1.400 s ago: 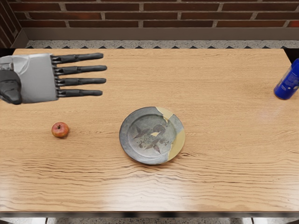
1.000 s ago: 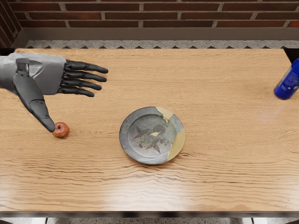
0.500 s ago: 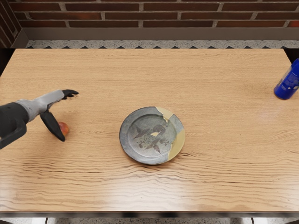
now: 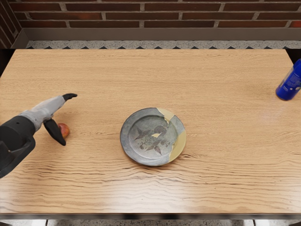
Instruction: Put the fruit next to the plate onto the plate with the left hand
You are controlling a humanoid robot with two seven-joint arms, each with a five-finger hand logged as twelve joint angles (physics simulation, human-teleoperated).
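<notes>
Head view: left hand, grey with black digits, sits at 9 o'clock of the frame, edge-on over the light wooden table. Its fingers are straight and pressed together, pointing toward 2 o'clock. Its thumb is splayed toward 5 o'clock, nothing pinched. The small red round fruit lies on the table just behind the thumb, partly covered by it; can't tell if they touch. It is at 9 o'clock of the round grey-and-yellow ceramic plate, well apart from it. A blue plastic bottle stands at 2 o'clock of the plate, at the table's 3 o'clock edge
</notes>
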